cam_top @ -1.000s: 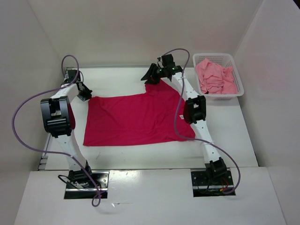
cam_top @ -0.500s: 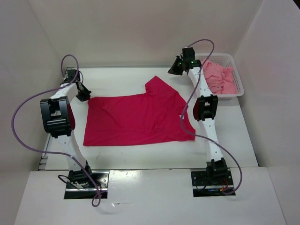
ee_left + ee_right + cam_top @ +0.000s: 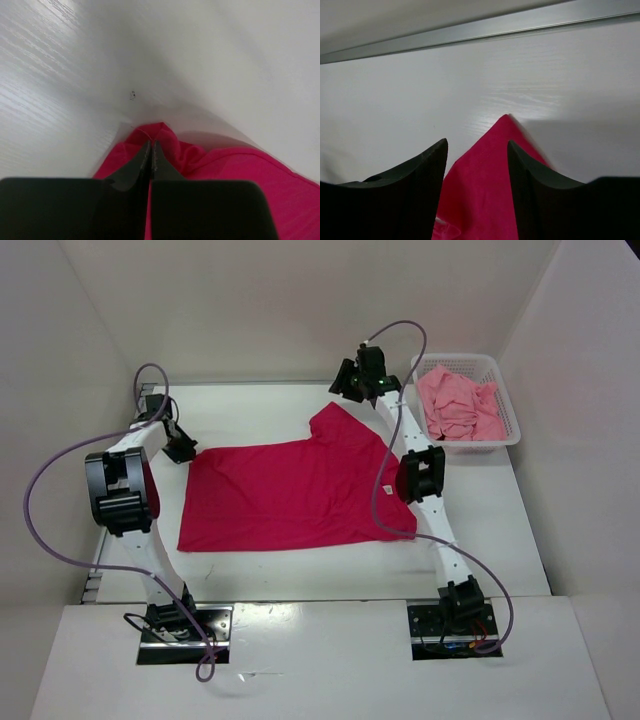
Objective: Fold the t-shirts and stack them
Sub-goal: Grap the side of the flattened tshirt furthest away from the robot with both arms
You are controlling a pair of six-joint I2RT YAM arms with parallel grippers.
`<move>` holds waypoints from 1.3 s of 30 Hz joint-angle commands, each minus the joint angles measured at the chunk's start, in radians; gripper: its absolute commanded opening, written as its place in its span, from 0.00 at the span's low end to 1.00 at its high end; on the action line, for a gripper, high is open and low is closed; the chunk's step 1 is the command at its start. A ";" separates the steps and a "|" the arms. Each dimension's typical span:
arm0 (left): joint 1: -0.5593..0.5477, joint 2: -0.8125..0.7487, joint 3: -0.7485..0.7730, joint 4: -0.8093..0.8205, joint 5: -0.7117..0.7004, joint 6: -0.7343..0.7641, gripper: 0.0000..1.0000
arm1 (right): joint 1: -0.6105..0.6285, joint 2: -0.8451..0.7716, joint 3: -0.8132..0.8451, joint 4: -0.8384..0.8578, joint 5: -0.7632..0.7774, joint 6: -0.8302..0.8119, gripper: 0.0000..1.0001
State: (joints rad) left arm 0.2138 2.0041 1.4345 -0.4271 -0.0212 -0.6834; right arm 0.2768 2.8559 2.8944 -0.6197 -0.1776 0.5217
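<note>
Crimson t-shirt point(image 3: 295, 495) lies spread flat at the middle of the table point(image 3: 250, 405), one sleeve poking toward 12 o'clock. My left gripper point(image 3: 151, 146) is pinched tight on its bunched corner at 10 o'clock. My right gripper point(image 3: 477, 144) hangs over the sleeve tip with fingers spread wide, holding nothing. At 2 o'clock a light pink t-shirt point(image 3: 455, 405) sits crumpled in the white mesh basket point(image 3: 485, 440), well apart from the crimson one.
</note>
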 commanded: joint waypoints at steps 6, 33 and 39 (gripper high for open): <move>0.006 -0.077 -0.013 0.010 0.027 -0.004 0.00 | -0.014 0.083 0.042 0.103 0.044 0.009 0.61; 0.006 -0.068 -0.003 0.019 0.046 -0.004 0.00 | -0.005 0.151 0.086 0.112 -0.079 0.127 0.23; 0.006 -0.068 -0.003 0.019 0.046 -0.013 0.00 | -0.025 0.142 0.169 0.091 -0.111 0.147 0.06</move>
State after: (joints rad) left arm 0.2138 1.9625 1.4330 -0.4217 0.0139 -0.6853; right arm 0.2638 3.0016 2.9681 -0.5400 -0.2646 0.6590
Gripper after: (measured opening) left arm 0.009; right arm 0.082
